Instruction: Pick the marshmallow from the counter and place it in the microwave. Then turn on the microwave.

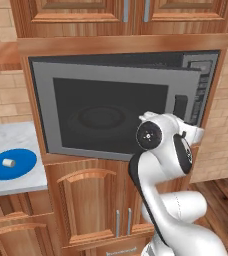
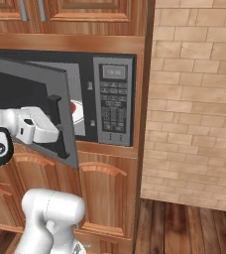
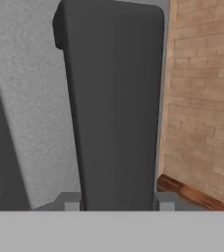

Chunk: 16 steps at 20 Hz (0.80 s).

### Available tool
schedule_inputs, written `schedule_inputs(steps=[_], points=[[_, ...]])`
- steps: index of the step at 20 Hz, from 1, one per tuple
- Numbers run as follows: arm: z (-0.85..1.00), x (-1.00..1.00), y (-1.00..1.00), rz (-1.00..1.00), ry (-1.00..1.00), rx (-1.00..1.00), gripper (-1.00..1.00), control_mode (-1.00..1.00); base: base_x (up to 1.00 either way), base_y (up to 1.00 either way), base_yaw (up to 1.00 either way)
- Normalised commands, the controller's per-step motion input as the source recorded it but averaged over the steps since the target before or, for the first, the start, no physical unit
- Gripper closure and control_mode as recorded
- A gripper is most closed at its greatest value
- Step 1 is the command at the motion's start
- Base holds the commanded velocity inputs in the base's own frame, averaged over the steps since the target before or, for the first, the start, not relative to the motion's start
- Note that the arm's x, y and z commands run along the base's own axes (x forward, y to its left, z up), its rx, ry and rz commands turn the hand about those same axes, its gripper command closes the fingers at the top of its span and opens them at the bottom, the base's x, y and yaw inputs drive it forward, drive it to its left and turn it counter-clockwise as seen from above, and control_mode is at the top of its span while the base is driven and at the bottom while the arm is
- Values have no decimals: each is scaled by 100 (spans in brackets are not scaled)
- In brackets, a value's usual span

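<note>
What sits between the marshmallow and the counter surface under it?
A round blue plate: in the left base view the marshmallow lies on it, and the plate rests on the marble counter.

Marshmallow (image 1: 7, 162) on plate (image 1: 23, 167), on counter (image 1: 11, 135), left of microwave (image 1: 111, 107).

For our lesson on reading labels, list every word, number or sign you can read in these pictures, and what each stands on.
No text can be read.
Microwave display: a few pale marks, too blurred to read.
Keypad: rows of buttons with marks too small to read.
Round emblem on the arm's joint: small white marks, not legible.
</note>
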Motion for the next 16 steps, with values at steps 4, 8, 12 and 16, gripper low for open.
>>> schedule_inputs(steps=[4, 8, 12, 16], points=[[0, -43, 0, -6, -21, -4, 100, -100, 0, 0, 0], [0, -44, 0, -6, -21, -4, 100, -100, 0, 0, 0], [0, -48, 0, -7, -21, -3, 100, -100, 0, 0, 0], [0, -46, 0, -7, -16, -3, 100, -100, 0, 0, 0]])
